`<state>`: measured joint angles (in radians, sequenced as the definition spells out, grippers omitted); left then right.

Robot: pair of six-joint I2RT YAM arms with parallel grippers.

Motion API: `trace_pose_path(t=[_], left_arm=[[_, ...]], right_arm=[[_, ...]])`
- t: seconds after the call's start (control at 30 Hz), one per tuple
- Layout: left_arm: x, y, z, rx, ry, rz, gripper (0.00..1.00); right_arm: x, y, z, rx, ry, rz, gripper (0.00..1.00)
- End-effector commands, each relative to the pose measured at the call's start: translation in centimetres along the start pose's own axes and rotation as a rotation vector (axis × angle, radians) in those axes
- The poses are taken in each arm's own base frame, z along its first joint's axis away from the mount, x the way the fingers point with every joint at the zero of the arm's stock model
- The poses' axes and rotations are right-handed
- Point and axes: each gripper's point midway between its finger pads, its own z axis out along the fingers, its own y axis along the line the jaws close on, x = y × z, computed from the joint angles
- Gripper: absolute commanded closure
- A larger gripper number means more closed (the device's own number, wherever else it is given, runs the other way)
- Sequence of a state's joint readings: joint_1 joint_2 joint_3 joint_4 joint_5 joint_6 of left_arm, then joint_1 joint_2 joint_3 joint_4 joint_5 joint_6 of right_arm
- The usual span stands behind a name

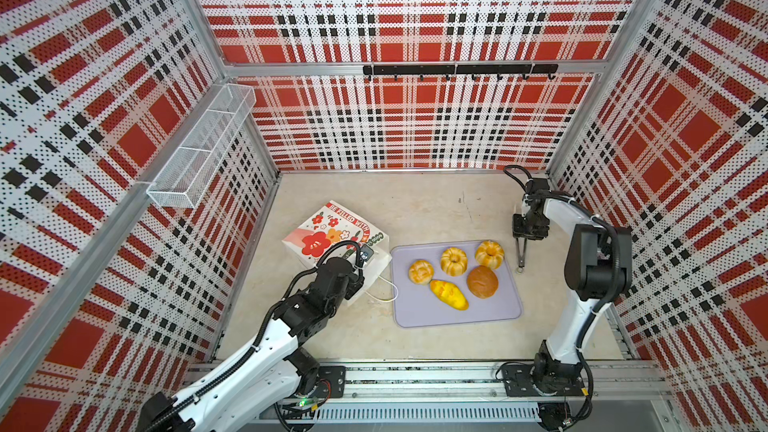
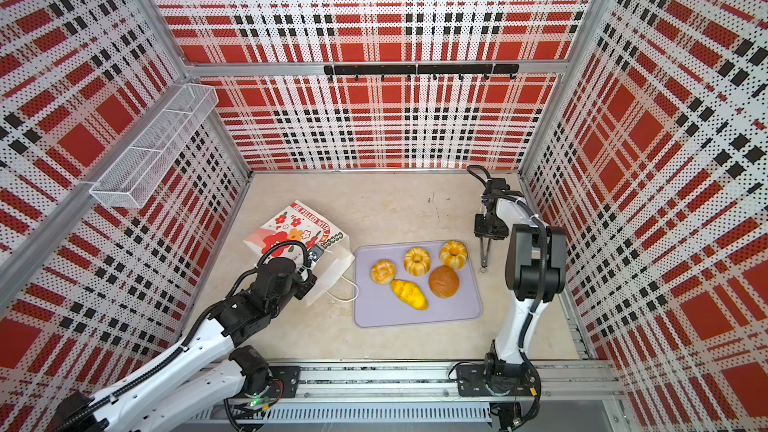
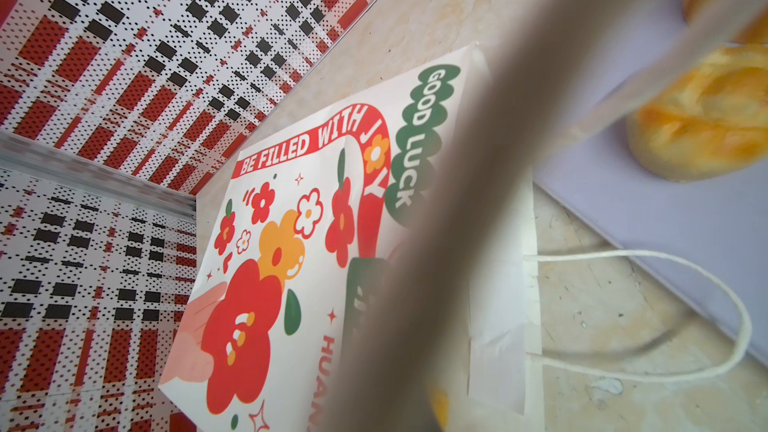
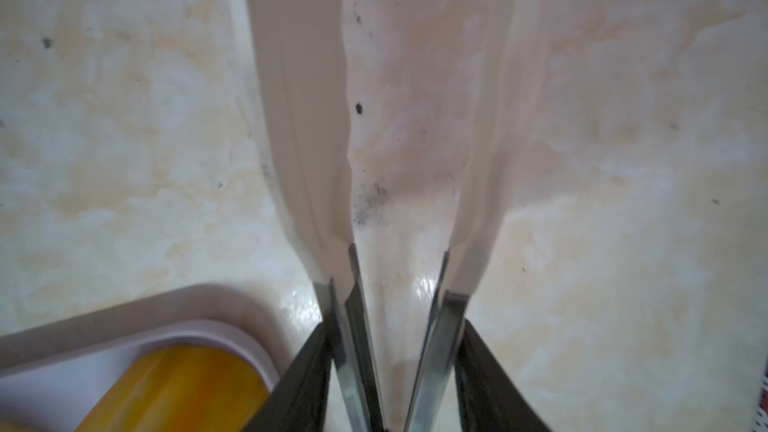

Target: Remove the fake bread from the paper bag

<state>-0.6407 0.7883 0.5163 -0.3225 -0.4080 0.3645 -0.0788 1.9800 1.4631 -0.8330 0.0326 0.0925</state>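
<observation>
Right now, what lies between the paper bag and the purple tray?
Only the paper bag's white cord handle, looped on a bare strip of table beside the tray, in both top views.

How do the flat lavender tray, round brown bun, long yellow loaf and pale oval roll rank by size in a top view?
1. Lavender tray
2. Brown bun and yellow loaf, about alike
3. Oval roll

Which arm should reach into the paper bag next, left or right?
Right, probably. The right fingers hold a pair of tongs beside the tray, and the paper bag opens toward it. The left fingers are shut at the bag's mouth.
</observation>
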Motion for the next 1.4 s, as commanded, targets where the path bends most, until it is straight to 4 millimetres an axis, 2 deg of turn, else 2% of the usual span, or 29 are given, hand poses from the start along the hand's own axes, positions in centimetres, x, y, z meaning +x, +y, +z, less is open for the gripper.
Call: trace_pose_path(t=[0.0,0.03,0.07,0.13,0.27,0.37,0.53,0.73,1.0,1.07,1.2,1.37], left_arm=[[0.2,-0.1,0.2,-0.004,0.002,0.004,1.0],[0.2,-0.1,0.2,-0.005,0.002,0.004,1.0],[0.2,-0.2,0.2,-0.002,0.003,0.008,1.0],[0.1,-0.2,0.3,-0.001,0.004,0.011,1.0],[0.1,-0.2,0.2,0.0,0.001,0.011,1.0],[0.0,-0.1,0.2,-0.002,-0.002,0.011,1.0],[0.0,-0.2,0.1,0.002,-0.006,0.01,1.0],[0.0,-0.1,0.0,-0.002,-0.007,0.008,1.0],[0.1,-0.2,0.1,-0.002,-0.002,0.01,1.0],[0.2,-0.2,0.2,-0.002,0.003,0.014,1.0],[0.2,-0.3,0.2,0.001,0.003,0.014,1.0],[0.2,-0.3,0.2,0.0,0.003,0.014,1.0]], right_arm=[[-1.5,1.2,-1.1,-0.076,-0.055,0.019,0.49],[-1.4,1.3,-1.0,-0.082,-0.053,0.021,0.4],[-1.3,1.1,-0.9,-0.072,-0.04,0.021,0.27],[-0.8,0.6,-0.7,-0.048,-0.026,0.013,0.21],[0.5,0.1,-1.9,-0.028,-0.065,0.028,0.15],[2.2,0.2,-2.4,-0.048,-0.08,0.046,0.16],[4.9,-0.1,-1.1,-0.041,-0.075,0.07,0.19],[4.6,0.6,0.6,-0.077,-0.078,0.054,0.29],[4.0,0.1,2.1,-0.042,-0.078,0.032,0.5],[3.9,0.1,2.3,-0.039,-0.086,0.032,0.5],[3.4,0.1,2.0,-0.043,-0.114,0.046,0.33],[2.7,0.6,2.2,-0.065,-0.113,0.046,0.33]])
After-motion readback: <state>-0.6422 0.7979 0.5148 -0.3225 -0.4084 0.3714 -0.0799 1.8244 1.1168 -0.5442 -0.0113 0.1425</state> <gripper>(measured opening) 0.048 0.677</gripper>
